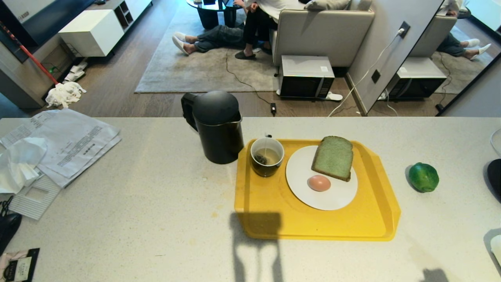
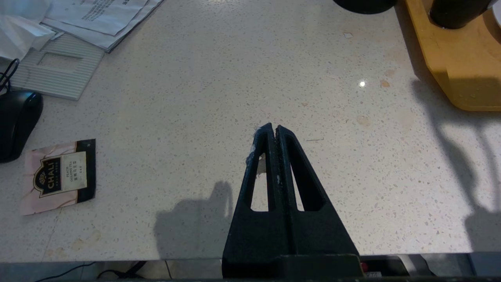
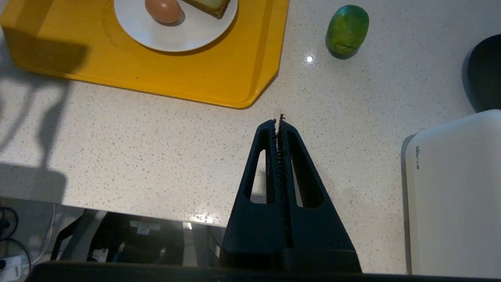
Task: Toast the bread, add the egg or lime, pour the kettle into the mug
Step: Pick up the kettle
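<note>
The green bread slice [image 1: 333, 158] and the egg [image 1: 319, 183] lie on a white plate [image 1: 332, 197] on a yellow tray [image 1: 274, 203]. The mug [image 1: 267, 156] stands on the tray's far left corner, with liquid and a tea bag inside. The black kettle [image 1: 217, 125] stands just left of the tray. The lime [image 1: 423, 177] lies on the counter right of the tray. Neither gripper shows in the head view. My left gripper [image 2: 274, 128] hangs shut and empty over bare counter near the front edge. My right gripper [image 3: 278, 121] is shut and empty, short of the tray's near right corner [image 3: 242, 102].
Papers [image 1: 66, 145] and a grey ridged panel [image 1: 35, 196] lie at the counter's left, with a black mouse [image 2: 15, 121] and a tea sachet [image 2: 58, 176]. A white appliance [image 3: 458, 196] and a black object [image 3: 485, 74] sit at the right edge.
</note>
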### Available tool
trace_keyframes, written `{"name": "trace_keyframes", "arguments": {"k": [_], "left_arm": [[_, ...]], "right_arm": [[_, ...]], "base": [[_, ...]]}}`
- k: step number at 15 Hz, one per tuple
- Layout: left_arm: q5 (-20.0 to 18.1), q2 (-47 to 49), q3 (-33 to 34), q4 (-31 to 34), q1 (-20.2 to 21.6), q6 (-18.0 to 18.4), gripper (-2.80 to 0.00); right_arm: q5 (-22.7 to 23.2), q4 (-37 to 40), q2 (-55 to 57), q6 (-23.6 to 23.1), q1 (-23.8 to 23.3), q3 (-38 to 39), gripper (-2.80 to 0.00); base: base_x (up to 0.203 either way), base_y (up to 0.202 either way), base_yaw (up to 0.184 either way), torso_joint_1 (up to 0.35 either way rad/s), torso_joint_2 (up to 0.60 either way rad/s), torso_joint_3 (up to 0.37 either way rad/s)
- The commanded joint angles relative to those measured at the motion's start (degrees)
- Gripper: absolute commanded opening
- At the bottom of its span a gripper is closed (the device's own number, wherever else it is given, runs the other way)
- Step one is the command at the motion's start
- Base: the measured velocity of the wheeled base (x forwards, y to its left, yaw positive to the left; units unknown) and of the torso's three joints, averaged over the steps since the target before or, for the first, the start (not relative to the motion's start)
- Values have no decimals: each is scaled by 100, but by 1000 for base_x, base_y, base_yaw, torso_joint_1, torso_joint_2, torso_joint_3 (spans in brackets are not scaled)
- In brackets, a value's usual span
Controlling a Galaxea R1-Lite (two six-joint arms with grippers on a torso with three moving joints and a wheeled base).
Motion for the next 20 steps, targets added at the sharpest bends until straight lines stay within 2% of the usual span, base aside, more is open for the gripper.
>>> {"name": "trace_keyframes", "arguments": {"k": [1,3,5,8,10,14,20], "left_arm": [[0,9,-3,-2,1,2,-280],[0,8,-4,-2,1,5,-280],[0,9,-1,-2,1,2,-280],[0,9,4,-2,1,10,-280],[0,6,0,-2,1,5,-280],[0,9,-3,-2,1,2,-280],[0,9,-1,-2,1,2,-280]], "right_arm": [[66,44,-588,-130,-3,196,-280],[179,-21,-990,-274,-19,232,-280],[194,-837,-1024,-305,-26,409,-280],[203,-2435,-1022,-380,-26,1246,-280],[211,-3074,-1022,-454,-28,1477,-280],[193,-3094,-1022,-471,-28,1878,-280],[106,-1664,-1022,-428,-28,1881,-280]], "base": [[0,0,0,0,0,0],[0,0,0,0,0,0],[0,0,0,0,0,0],[0,0,0,0,0,0],[0,0,0,0,0,0],[0,0,0,0,0,0],[0,0,0,0,0,0]]}}
